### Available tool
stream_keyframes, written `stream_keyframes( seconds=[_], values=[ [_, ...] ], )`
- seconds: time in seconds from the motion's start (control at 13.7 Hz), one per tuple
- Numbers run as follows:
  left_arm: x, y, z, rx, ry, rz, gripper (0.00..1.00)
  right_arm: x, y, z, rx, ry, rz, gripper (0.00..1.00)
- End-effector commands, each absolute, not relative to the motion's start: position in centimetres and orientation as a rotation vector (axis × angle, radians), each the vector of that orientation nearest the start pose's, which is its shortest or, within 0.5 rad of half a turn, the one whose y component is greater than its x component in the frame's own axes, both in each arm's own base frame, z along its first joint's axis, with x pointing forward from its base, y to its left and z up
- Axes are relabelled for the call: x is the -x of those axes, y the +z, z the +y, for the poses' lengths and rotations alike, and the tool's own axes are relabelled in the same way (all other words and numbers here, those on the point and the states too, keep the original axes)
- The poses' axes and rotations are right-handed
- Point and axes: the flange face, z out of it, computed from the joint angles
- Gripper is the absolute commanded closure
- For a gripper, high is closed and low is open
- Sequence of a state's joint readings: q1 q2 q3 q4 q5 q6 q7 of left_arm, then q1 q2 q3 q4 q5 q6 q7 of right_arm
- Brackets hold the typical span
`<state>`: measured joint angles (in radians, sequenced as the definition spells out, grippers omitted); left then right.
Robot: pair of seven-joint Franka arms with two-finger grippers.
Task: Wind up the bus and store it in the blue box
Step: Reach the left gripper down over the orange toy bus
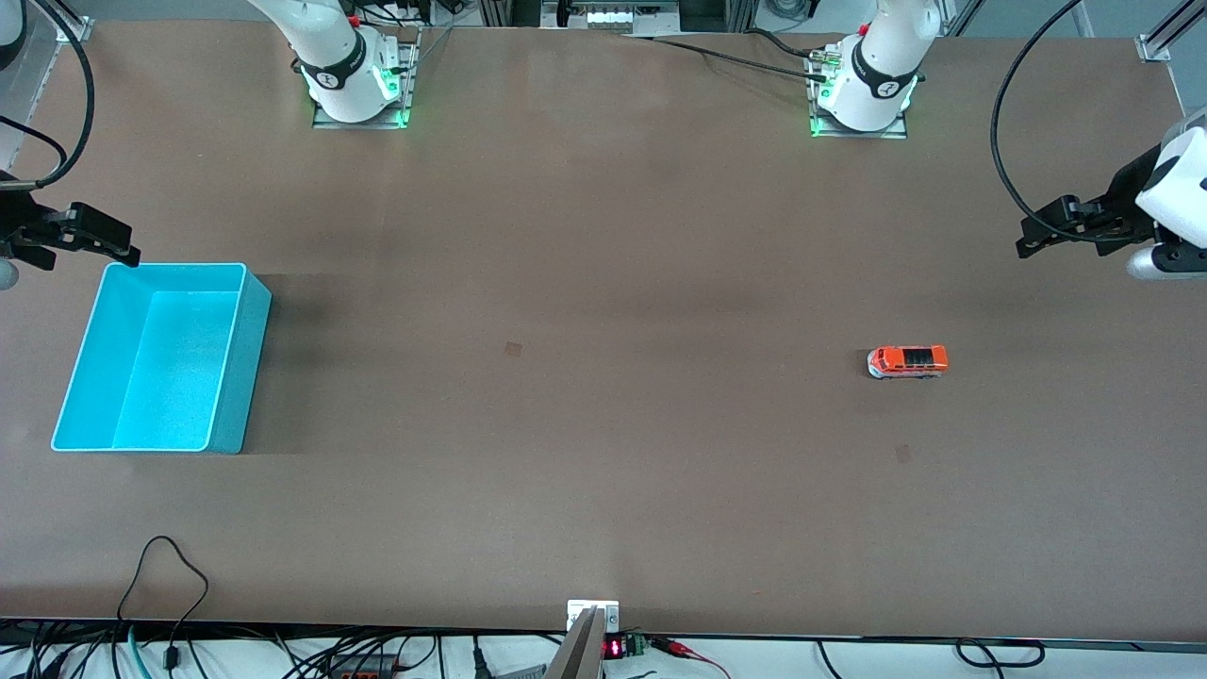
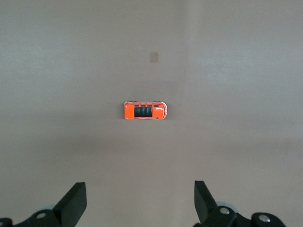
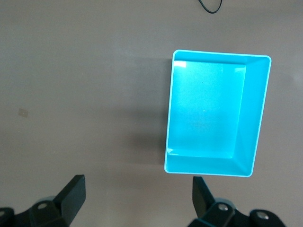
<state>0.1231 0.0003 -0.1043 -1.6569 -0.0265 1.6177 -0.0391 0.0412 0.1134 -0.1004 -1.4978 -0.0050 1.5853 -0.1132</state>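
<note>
The small orange bus (image 1: 907, 362) stands on its wheels on the brown table toward the left arm's end, and it also shows in the left wrist view (image 2: 145, 111). The blue box (image 1: 240, 368) sits empty at the right arm's end, and it also shows in the right wrist view (image 3: 253, 118). My left gripper (image 1: 1030, 240) is open and empty, up over the table's edge at the left arm's end, apart from the bus (image 2: 140, 189). My right gripper (image 1: 127, 247) is open and empty, up over the table beside the box's corner (image 3: 138, 187).
The arm bases (image 1: 358, 85) (image 1: 863, 94) stand along the table's edge farthest from the front camera. Two small marks (image 1: 513, 349) (image 1: 903, 454) lie flat on the table. A black cable (image 1: 170, 566) loops onto the table near the edge nearest the front camera.
</note>
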Motion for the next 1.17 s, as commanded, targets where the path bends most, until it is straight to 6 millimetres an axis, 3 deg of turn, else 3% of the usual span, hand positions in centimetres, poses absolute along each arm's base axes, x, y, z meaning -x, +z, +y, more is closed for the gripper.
stream_keyframes(
  seconds=[0.0, 0.15, 0.37, 0.58, 0.8, 1.1],
  values=[
    [-54.2, 59.1, 0.6, 3.167, 0.066, -0.069, 0.00, -58.7, 59.7, -3.1, 3.149, 0.047, -0.088, 0.00],
    [-54.5, 58.5, 0.7, 3.168, 0.080, -0.067, 0.00, -58.7, 59.7, -3.1, 3.150, 0.047, -0.071, 0.00],
    [-56.5, 53.9, 0.0, 3.173, 0.218, -0.018, 0.00, -58.7, 59.7, -3.1, 3.150, 0.047, -0.071, 0.00],
    [-59.2, 47.3, 0.7, 3.149, 0.355, 0.342, 0.00, -58.7, 59.7, -3.1, 3.150, 0.047, -0.071, 0.00],
    [-60.5, 43.9, 0.9, 3.105, 0.379, 0.651, 0.00, -58.7, 59.7, -3.1, 3.150, 0.046, -0.068, 0.00],
    [-62.7, 37.1, 2.1, 2.988, 0.330, 1.178, 0.00, -58.7, 59.7, -3.1, 3.150, 0.046, -0.068, 0.00]
  ],
)
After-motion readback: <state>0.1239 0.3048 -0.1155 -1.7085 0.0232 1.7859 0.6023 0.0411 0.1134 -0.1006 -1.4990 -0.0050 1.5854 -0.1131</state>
